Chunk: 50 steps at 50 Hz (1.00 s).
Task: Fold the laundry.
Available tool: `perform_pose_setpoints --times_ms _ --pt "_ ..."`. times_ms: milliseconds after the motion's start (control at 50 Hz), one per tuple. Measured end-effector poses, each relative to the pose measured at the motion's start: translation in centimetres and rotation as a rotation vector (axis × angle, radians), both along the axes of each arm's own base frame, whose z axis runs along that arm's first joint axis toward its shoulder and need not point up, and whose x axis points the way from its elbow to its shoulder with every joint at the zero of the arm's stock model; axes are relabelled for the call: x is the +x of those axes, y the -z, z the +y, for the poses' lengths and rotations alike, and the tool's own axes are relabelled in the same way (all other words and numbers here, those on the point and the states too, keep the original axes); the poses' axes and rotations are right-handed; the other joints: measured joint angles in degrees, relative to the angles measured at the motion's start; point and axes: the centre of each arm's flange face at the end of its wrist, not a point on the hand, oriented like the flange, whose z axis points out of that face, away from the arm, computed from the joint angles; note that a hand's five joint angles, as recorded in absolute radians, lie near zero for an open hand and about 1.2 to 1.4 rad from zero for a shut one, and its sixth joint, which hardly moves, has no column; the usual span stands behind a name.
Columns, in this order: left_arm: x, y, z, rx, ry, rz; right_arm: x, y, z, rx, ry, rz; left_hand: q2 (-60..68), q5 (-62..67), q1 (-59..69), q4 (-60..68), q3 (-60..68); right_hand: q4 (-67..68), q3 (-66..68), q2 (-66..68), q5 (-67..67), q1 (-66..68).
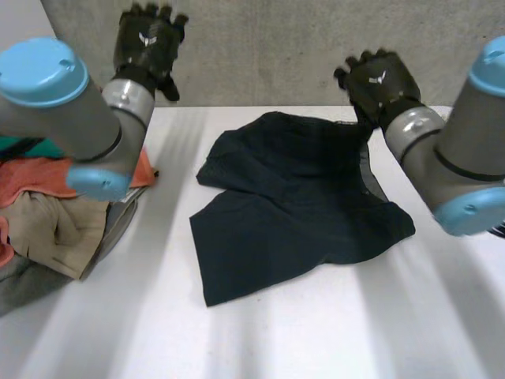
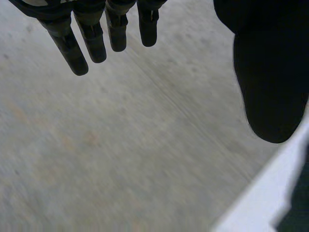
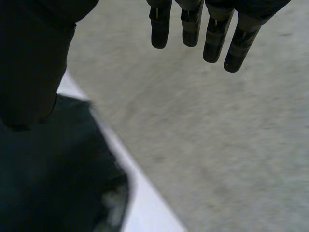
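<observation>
In the head view both arms are lifted up by the grey wall (image 1: 260,47). The left hand (image 1: 147,41) is far from the dark crumpled cloth (image 1: 292,205) in the middle of the white table (image 1: 316,332), the right hand (image 1: 377,81) is just over the cloth's far corner, and a heap of orange, tan and grey clothes (image 1: 47,213) sits at the table's left side. The left wrist view shows its fingers (image 2: 94,43) straight, apart from the thumb, holding nothing. The right wrist view shows its fingers (image 3: 214,43) the same way, with the cloth beside the thumb.
</observation>
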Motion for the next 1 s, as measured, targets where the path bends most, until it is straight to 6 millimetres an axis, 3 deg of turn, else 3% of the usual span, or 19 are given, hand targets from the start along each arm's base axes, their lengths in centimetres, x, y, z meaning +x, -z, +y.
perform_pose_setpoints --times_ms 40,180,280,380,420,480,600,640,720,740,1000 --pt "0.3 0.8 1.5 0.047 0.007 -0.02 -0.7 0.5 0.6 0.052 -0.019 0.032 0.62 0.22 0.76 0.51 0.22 0.0 0.0 0.0 0.0 0.0" --pt "0.8 5.7 9.8 0.298 0.082 -0.143 -4.6 4.3 1.5 0.247 -0.033 0.211 12.02 11.25 13.01 12.13 11.34 0.0 -0.16 0.0 0.0 0.0" --pt "1.7 10.2 16.2 0.575 0.149 -0.222 -7.3 8.3 1.1 0.314 -0.023 0.389 21.47 20.5 22.6 21.62 20.86 2.7 3.98 3.42 3.02 2.67" --pt "2.3 12.5 19.3 0.766 0.168 -0.212 -8.3 11.7 0.0 0.333 -0.046 0.447 21.8 20.95 22.66 22.09 21.14 9.78 11.02 10.27 8.86 9.48" --pt "2.3 12.7 19.4 0.777 0.169 -0.209 -8.4 11.9 -0.1 0.333 -0.051 0.446 21.8 20.95 22.66 22.09 21.14 9.78 11.02 10.27 8.86 9.48" --pt "2.0 13.7 19.5 0.826 0.166 -0.187 -8.2 14.0 -0.7 0.335 -0.09 0.429 20.47 19.17 20.98 20.44 19.96 11.23 12.29 10.81 10.16 10.5" --pt "1.4 14.3 18.5 0.817 0.162 -0.176 -7.9 15.1 -1.3 0.317 -0.104 0.405 19.4 17.87 20.06 19.17 19.24 16.29 17.35 16.29 15.03 15.24" --pt "1.1 14.8 17.8 0.809 0.157 -0.178 -7.6 15.6 -1.8 0.297 -0.102 0.378 18.84 17.35 19.57 18.61 18.65 29.55 31.29 31.17 27.57 27.52" --pt "0.8 15.5 17.3 0.808 0.153 -0.188 -7.5 15.8 -2.1 0.288 -0.099 0.358 18.86 17.35 19.58 18.68 18.66 41.58 42.56 42.82 38.99 35.19" --pt "0.6 15.7 17.0 0.806 0.152 -0.193 -7.4 16.0 -2.2 0.289 -0.099 0.353 19.75 18.42 20.38 19.51 19.25 51.56 52.36 52.26 48.86 41.9" --pt "-0.3 16.6 15.3 0.728 0.118 -0.221 -7.4 15.7 -2.0 0.299 -0.085 0.348 40.19 38.68 41.03 40.0 39.32 54.67 55.34 54.46 52.71 44.84"
